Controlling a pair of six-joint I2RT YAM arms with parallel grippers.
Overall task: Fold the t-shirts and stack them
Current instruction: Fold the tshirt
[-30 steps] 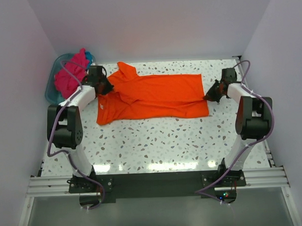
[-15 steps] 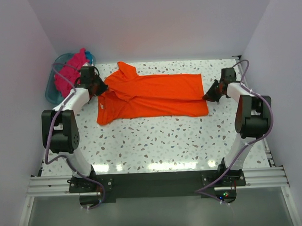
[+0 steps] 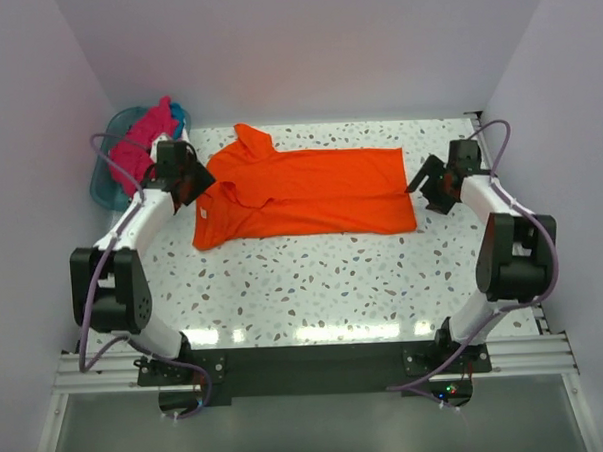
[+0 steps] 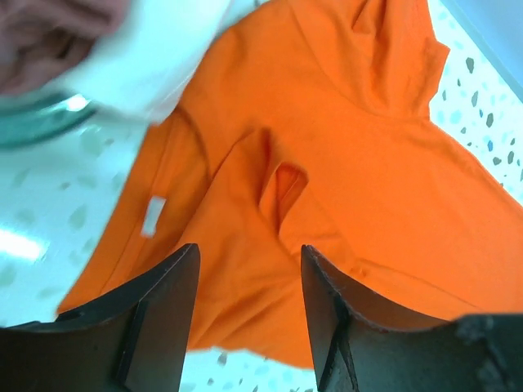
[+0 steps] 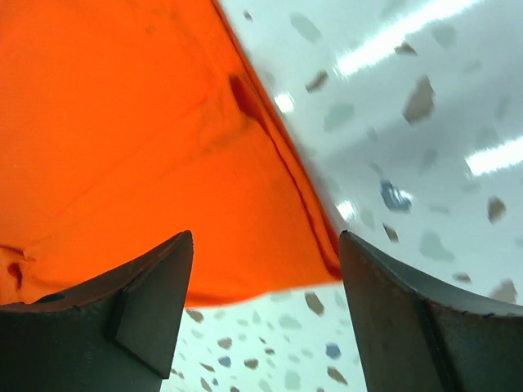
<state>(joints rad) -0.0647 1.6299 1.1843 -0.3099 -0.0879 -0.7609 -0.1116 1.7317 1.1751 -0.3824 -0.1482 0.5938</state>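
The orange t-shirt point(image 3: 310, 191) lies flat across the back half of the table, folded lengthwise, with its collar end to the left. My left gripper point(image 3: 192, 178) hovers over that collar end, open and holding nothing. In the left wrist view the open left gripper point(image 4: 249, 255) frames creased orange t-shirt point(image 4: 351, 163), and the white neck label point(image 4: 152, 216) shows. At the shirt's right edge my right gripper point(image 3: 430, 183) is open too. The right wrist view has the right gripper point(image 5: 265, 241) above the orange t-shirt's hem corner point(image 5: 139, 147). A magenta-pink t-shirt point(image 3: 143, 143) is heaped in the basket.
The teal basket point(image 3: 103, 183) stands at the back left corner, with a bit of blue cloth point(image 3: 180, 115) beside the pink heap. Its rim point(image 4: 33, 131) shows close to the left gripper. Speckled tabletop point(image 3: 314, 275) stretches in front of the shirt. Walls enclose three sides.
Both grippers have opened and let go of the orange shirt. The left arm has drawn back to the left; the right gripper has lifted slightly to the right.
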